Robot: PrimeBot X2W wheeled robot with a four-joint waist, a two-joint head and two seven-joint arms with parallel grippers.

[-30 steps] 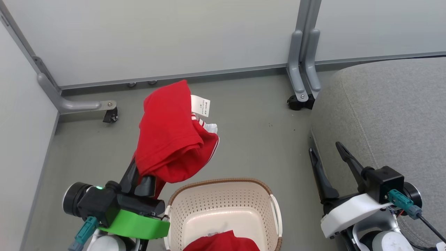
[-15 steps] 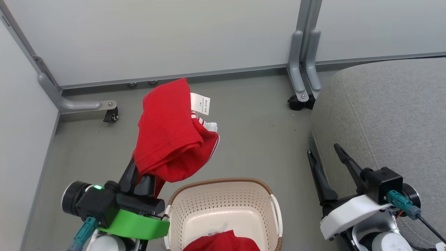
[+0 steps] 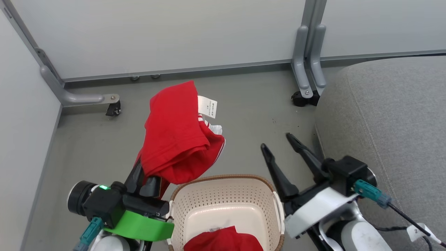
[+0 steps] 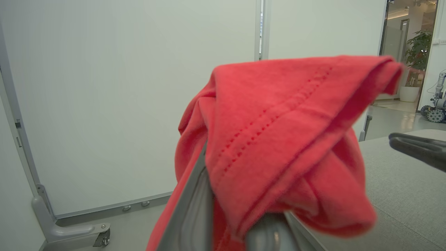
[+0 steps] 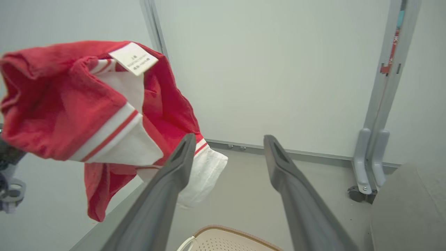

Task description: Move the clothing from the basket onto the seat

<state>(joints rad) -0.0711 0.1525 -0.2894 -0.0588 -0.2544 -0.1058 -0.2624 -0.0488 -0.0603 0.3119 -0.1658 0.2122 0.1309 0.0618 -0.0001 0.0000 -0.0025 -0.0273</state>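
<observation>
Probably office: wheeled partition panels (image 3: 156, 35)

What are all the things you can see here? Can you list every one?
floor: 1, grey, underneath
basket: 1, cream, brown rim, on the floor
shirt: 1, red and white, held up over the floor
tag: 1, white, on the shirt
other garment: 1, plain red, in the basket
seat: 1, grey, at the right
panels: 3, pale, behind and left
wheels: 3, black, under panel feet
left tool: 1, dark, shut on the shirt
right tool: 1, dark, open, beside the seat
</observation>
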